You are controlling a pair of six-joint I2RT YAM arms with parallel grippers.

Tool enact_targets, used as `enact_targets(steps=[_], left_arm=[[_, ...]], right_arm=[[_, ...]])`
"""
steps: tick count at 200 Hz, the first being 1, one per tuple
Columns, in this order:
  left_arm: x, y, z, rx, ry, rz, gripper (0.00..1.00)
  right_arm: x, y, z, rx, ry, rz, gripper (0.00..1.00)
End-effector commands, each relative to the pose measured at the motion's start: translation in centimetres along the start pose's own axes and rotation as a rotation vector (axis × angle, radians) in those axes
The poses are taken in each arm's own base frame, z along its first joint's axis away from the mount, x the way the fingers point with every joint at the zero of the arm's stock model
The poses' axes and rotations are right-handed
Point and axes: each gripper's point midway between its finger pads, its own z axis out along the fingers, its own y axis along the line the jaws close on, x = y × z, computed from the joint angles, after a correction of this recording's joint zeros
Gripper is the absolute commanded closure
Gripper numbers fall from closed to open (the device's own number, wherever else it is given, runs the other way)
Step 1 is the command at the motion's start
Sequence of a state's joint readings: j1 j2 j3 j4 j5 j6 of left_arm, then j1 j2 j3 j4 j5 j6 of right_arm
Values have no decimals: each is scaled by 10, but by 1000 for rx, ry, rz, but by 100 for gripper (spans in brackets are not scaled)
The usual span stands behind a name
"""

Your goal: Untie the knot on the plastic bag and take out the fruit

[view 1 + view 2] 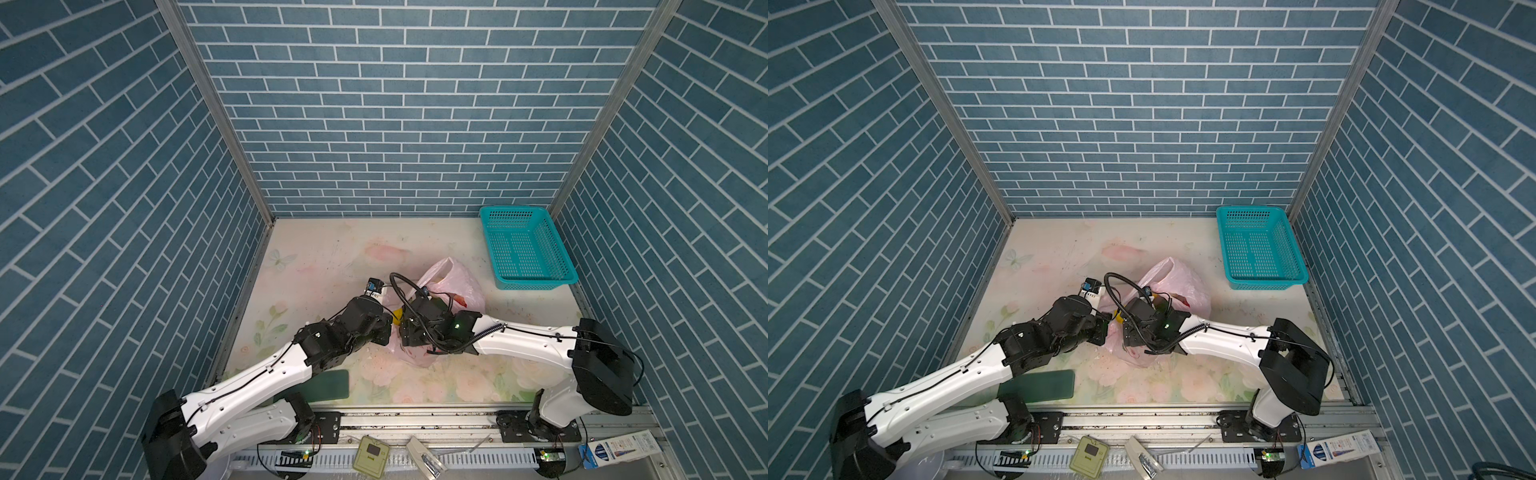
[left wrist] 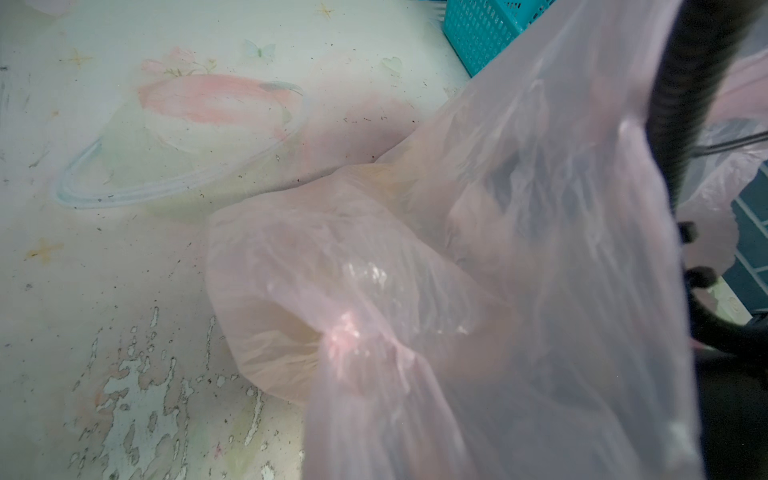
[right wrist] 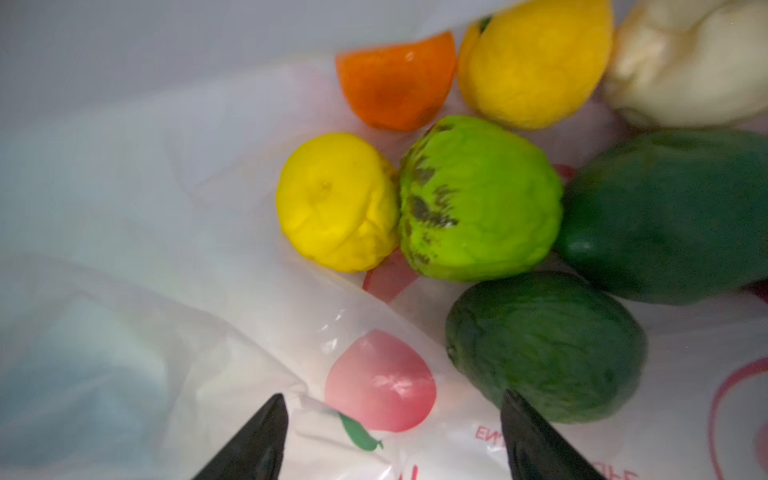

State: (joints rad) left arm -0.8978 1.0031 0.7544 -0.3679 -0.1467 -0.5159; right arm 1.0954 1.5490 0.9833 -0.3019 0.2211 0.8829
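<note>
The pink plastic bag (image 1: 451,282) lies mid-table, its mouth open, under both arms in both top views. My left gripper (image 1: 389,329) is at the bag's left edge. Its fingers are hidden in the left wrist view behind a sheet of the bag (image 2: 478,291) that runs taut from them, so it is shut on the plastic. My right gripper (image 3: 395,415) is inside the bag, open, with only printed plastic between its fingers. Just ahead of it lie several fruit: a dark green one (image 3: 544,349), a light green one (image 3: 478,199) and a yellow one (image 3: 336,203). The knot does not show.
A teal perforated basket (image 1: 528,249) stands at the back right against the wall. A dark green flat pad (image 1: 328,382) lies at the front left by the left arm's base. Blue brick walls close in three sides.
</note>
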Motion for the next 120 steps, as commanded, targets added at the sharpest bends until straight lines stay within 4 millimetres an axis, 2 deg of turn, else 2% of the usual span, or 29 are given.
enact_targets(steps=[1, 15, 30, 48, 60, 99, 120], left_arm=[[-4, 4, -4, -23, -33, 4, 100], [2, 9, -6, -35, -30, -5, 100], [6, 11, -7, -35, -37, -18, 100], [3, 2, -8, -7, -57, -22, 100], [4, -4, -4, 2, -57, -11, 100], [-1, -27, 6, 49, -73, 8, 100], [-2, -32, 8, 57, -75, 13, 100]], right_arm=[[-19, -55, -21, 146, -114, 173, 20], [-13, -97, -36, 273, -132, 219, 20], [-5, -130, -51, 364, -138, 245, 20], [4, -148, -59, 408, -123, 259, 20], [5, -141, -54, 375, -107, 241, 20], [-2, -77, -34, 232, -32, 130, 21], [-7, -55, -30, 201, -21, 112, 21]])
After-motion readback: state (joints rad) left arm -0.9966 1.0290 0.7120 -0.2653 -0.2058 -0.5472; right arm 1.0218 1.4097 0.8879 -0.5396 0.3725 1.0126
